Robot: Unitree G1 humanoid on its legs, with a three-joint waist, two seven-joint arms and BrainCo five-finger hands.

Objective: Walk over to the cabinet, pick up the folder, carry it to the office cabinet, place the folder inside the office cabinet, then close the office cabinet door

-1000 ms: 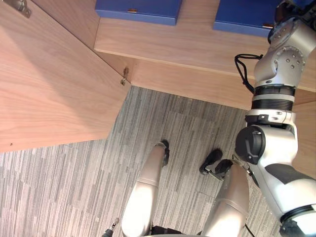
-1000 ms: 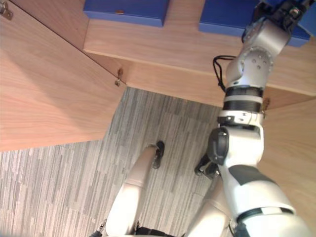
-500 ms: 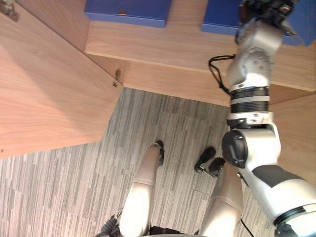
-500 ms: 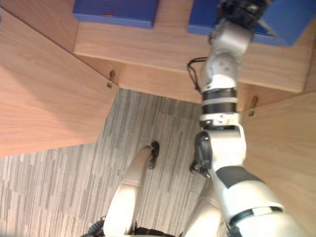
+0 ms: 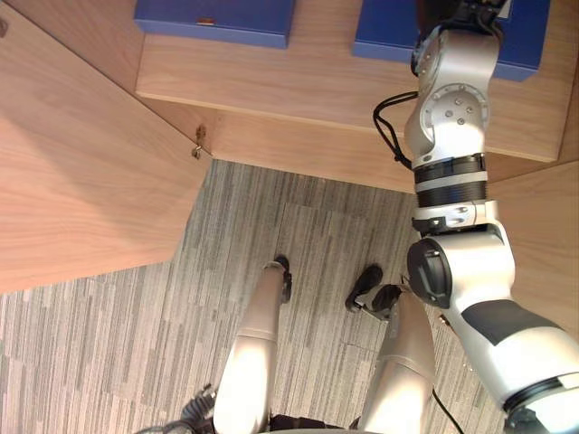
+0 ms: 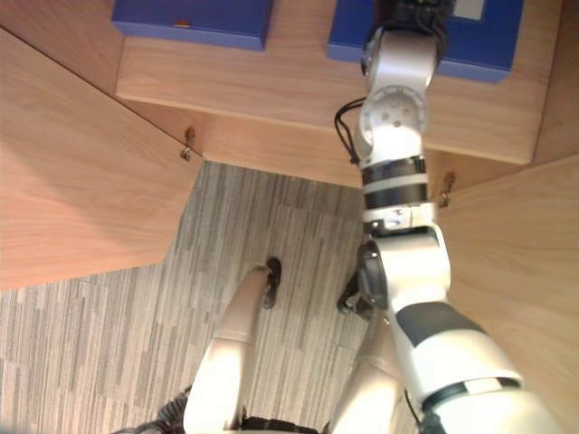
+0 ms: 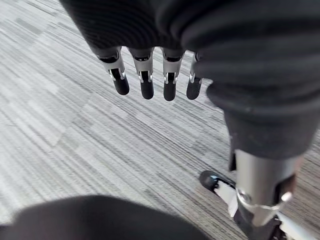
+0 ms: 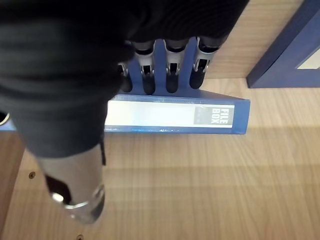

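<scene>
Closest to me, well below the folder, my left hand (image 7: 146, 82) hangs idle over the grey striped carpet (image 7: 65, 125), fingers straight and holding nothing. On the way up to the folder an open wooden cabinet door (image 5: 81, 181) swings out on the left, and another (image 6: 511, 271) on the right.

Above them is the cabinet shelf (image 8: 175, 170), and on it the folder (image 8: 175, 116), a blue box file lying flat with its spine facing my wrist camera. My right hand (image 8: 172, 70) is poised right over the folder, fingers straight and side by side, with their dark tips at its upper far edge. I cannot tell whether they touch it yet. Nothing is gripped, and I can see the thumb.

I judge the folder to be stiff board that will keep its shape in a grip. The cover looks smooth, so it may slide between my fingers. Its weight depends on its contents, which I cannot see. I would clamp across its thickness near the middle of the spine, fingers on top and thumb beneath. It may need dragging to the shelf's front edge first.

The spine carries a long white label with a darker patch of printed lettering at one end.

Just past the folder leans another blue piece with a white panel (image 8: 296, 47). Well off to the folder's left lies a second blue folder (image 5: 213, 18).
</scene>
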